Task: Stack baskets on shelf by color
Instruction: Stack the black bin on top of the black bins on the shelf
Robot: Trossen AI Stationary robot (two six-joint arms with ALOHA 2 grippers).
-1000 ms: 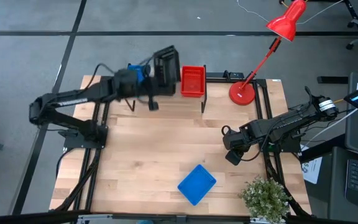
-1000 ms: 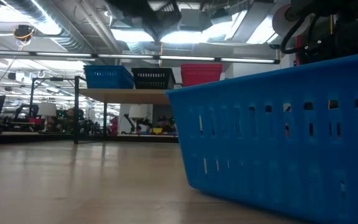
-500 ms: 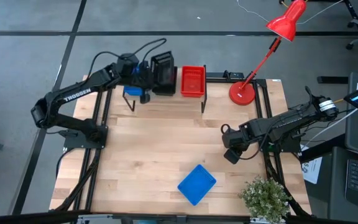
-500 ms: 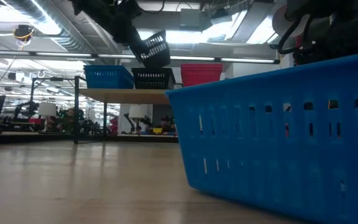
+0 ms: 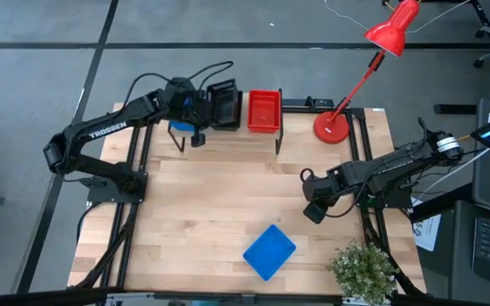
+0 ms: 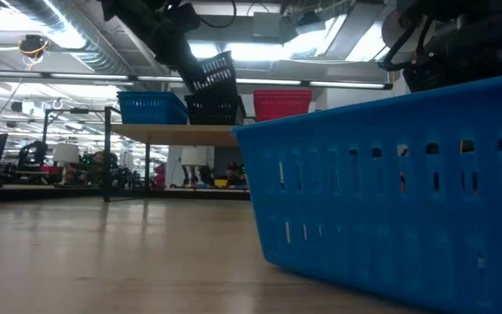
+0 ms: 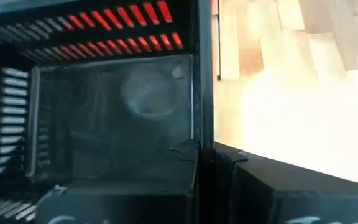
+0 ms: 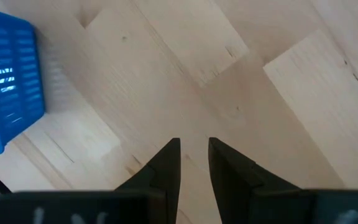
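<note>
The shelf (image 6: 172, 132) at the table's far edge carries a blue basket (image 6: 152, 107), a black basket (image 6: 213, 111) and a red basket (image 5: 264, 110) side by side. My left gripper (image 5: 199, 104) is shut on a second black basket (image 6: 212, 70), held tilted just above the black one on the shelf; whether the two touch I cannot tell. Another blue basket (image 5: 270, 252) lies on the table near the front edge. My right gripper (image 5: 313, 211) hangs open over bare table at the right, pointing down, with nothing between its fingers. My left gripper holds the second black basket by one side wall (image 7: 197, 134), near the rim, with one finger (image 7: 184, 151) inside the basket and the other outside. It comes from the table's left, slanting down. The basket hangs tilted, its open side toward the gripper.
A red desk lamp (image 5: 331, 126) stands on the table's far right corner, right of the shelf. A potted plant (image 5: 364, 269) sits at the near right corner. Bare wood lies between the shelf and the near blue basket.
My left gripper has swung toward the table's far edge and come down with the black basket, tipping as it went. The basket, high above the shelf before, now hangs tilted just over the black basket on the shelf. My right gripper has kept still.
</note>
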